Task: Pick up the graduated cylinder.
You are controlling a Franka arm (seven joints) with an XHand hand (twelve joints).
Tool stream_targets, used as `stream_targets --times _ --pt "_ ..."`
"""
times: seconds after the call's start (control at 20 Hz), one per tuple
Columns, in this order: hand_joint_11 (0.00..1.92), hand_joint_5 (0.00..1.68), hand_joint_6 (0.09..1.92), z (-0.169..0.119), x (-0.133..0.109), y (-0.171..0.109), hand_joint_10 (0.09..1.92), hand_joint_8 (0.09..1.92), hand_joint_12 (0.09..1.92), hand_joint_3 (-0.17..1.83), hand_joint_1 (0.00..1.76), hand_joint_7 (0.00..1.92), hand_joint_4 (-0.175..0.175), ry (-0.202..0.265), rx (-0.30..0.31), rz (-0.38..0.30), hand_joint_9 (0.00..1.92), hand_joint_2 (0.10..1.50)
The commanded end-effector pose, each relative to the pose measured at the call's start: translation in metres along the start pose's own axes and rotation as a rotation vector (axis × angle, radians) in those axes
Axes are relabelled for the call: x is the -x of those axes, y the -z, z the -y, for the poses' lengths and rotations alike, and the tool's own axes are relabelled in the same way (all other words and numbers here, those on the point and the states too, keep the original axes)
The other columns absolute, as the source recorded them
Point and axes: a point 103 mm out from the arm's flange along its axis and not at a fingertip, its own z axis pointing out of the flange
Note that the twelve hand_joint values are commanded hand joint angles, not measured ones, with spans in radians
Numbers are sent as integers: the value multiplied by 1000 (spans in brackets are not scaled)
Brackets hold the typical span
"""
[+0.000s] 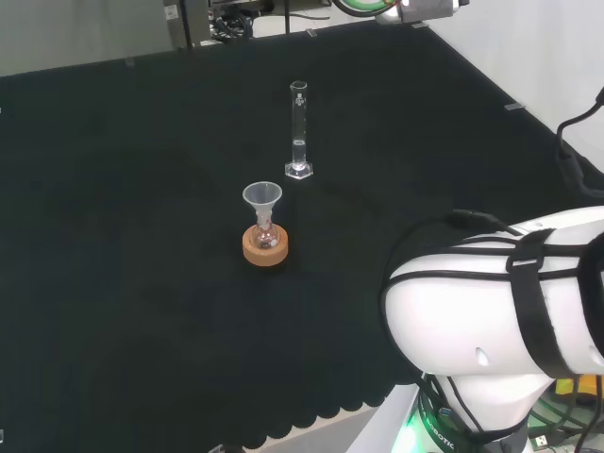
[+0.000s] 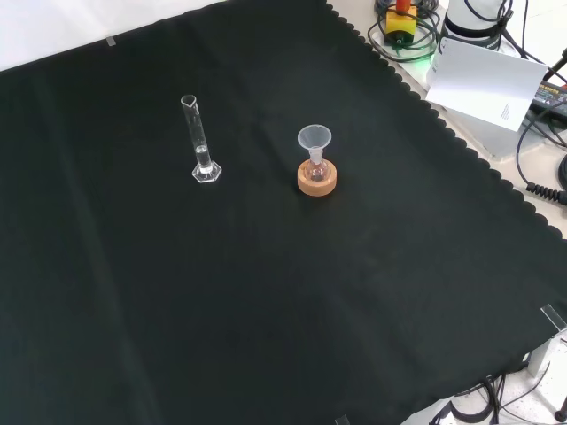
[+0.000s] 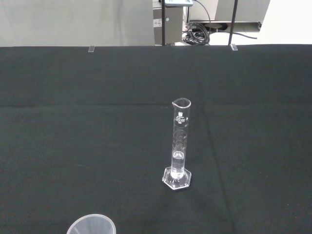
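We are just starting: the cylinder [image 1: 299, 129] is standing upright and untouched on the tabletop [image 2: 266, 301], ahead of the wrist camera, behind the funnel [image 1: 262, 195]. We cannot tell how our fingers are set. Reaching, gripping and lifting are all left.

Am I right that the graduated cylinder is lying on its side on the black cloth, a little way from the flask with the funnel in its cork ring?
Not quite. The graduated cylinder stands upright on its base, as the front view shows plainly. The rest holds: it is on the black cloth, apart from the flask with the funnel in its cork ring.
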Motion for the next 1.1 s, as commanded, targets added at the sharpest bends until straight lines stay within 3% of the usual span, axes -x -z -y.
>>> stream_targets --times 0.05,0.2,0.55,0.9,1.1 --pt "78 124 189 0 0 0 664 502 1309 551 109 8 -22 2 11 11 197 1119" --pt "43 171 87 -1 1 0 666 501 1367 398 74 0 -22 1 12 7 187 1206" --pt "37 183 87 -4 -3 -4 665 500 1375 362 72 0 -22 16 17 52 185 1225" --pt "35 187 87 -25 -27 -32 665 502 1378 349 85 0 -24 6 -7 45 186 1226" --pt "38 191 87 -44 -14 -50 667 508 1380 340 104 5 -27 1 10 18 192 1223"
